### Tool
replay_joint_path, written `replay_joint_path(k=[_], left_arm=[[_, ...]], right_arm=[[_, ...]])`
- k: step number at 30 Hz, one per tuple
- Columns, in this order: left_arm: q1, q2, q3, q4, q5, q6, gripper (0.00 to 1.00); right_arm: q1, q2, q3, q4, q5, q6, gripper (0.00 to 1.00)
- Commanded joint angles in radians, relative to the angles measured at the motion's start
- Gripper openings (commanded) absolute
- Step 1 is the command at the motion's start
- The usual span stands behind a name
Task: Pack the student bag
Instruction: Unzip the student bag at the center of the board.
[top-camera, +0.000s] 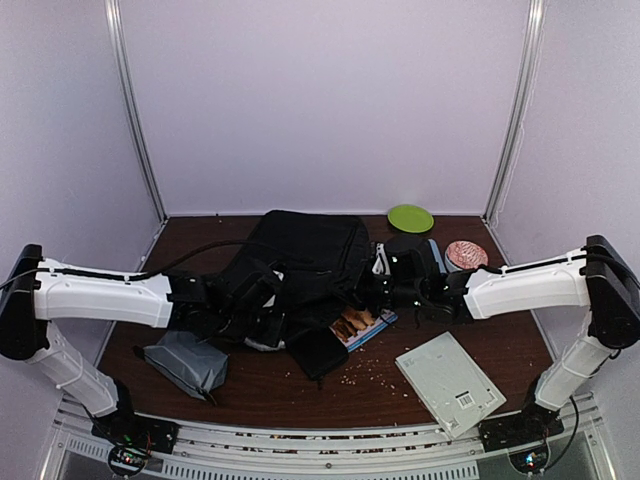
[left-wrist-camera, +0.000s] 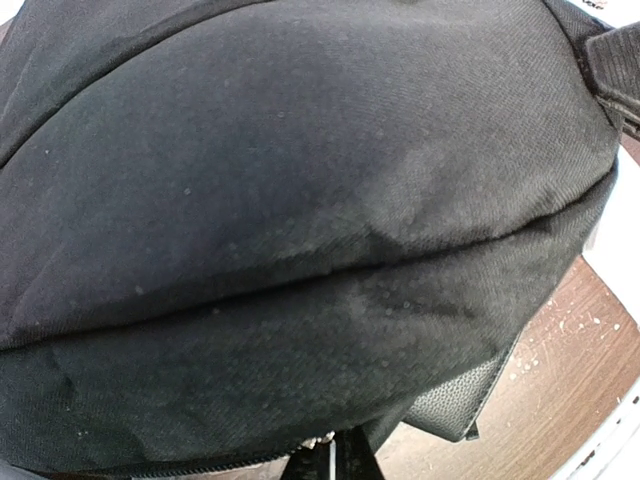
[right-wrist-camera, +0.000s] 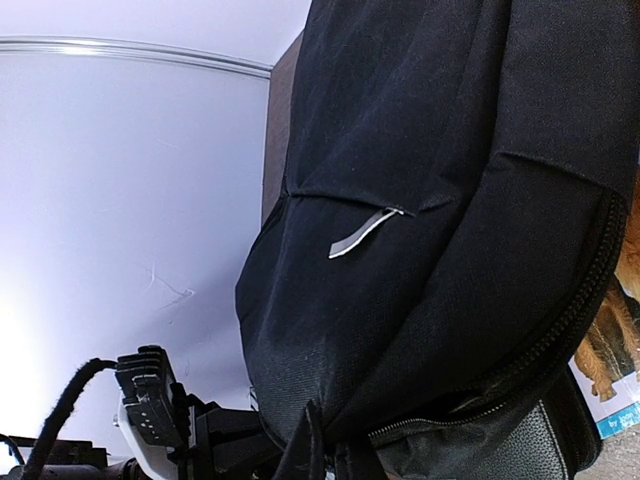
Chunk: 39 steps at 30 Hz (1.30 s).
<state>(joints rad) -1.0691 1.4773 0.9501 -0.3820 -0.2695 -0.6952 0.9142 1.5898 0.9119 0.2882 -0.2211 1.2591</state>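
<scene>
**newbie_op:** Your left hand (left-wrist-camera: 332, 462) and right hand (right-wrist-camera: 322, 458) both look pinched shut on the student bag (top-camera: 300, 255), which bulges right above the fingers. Tips?

**packrat:** Pull apart evenly so the zip mouth gapes. The black case (top-camera: 318, 352) sits between your hands, the picture book (top-camera: 362, 325) just under the right. The grey pouch (top-camera: 185, 362) is on the near side of your left, the green plate (top-camera: 410, 217) far beyond the right.

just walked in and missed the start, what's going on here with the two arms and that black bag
Two robot arms are working on the student bag, which lies in the middle of the table. The left hand and the right hand are each shut on its black fabric near the zip, from opposite sides. A grey pouch, a flat black case, a picture book and a pale booklet lie outside it.
</scene>
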Motion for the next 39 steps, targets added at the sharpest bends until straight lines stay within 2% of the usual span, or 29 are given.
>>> replay_joint_path(k=[1, 7, 15, 21, 31, 39], left_arm=[[-0.003, -0.046, -0.030, 0.015, -0.037, -0.009, 0.00], [0.001, -0.090, -0.085, 0.017, -0.031, 0.000, 0.00], [0.052, -0.132, -0.177, 0.115, 0.093, 0.004, 0.00], [0.090, -0.167, -0.217, 0.150, 0.131, 0.013, 0.00], [0.203, -0.276, -0.305, 0.128, 0.125, 0.009, 0.00], [0.278, -0.275, -0.309, 0.138, 0.119, 0.029, 0.00]], right_arm=[[0.006, -0.064, -0.006, 0.042, 0.023, -0.029, 0.00], [0.003, -0.091, -0.049, -0.006, 0.075, -0.072, 0.00], [-0.012, -0.098, -0.083, -0.023, 0.095, -0.084, 0.00], [-0.026, -0.111, -0.097, -0.041, 0.099, -0.094, 0.00], [-0.068, -0.154, -0.147, -0.096, 0.121, -0.133, 0.00], [-0.086, -0.165, -0.166, -0.148, 0.133, -0.163, 0.00]])
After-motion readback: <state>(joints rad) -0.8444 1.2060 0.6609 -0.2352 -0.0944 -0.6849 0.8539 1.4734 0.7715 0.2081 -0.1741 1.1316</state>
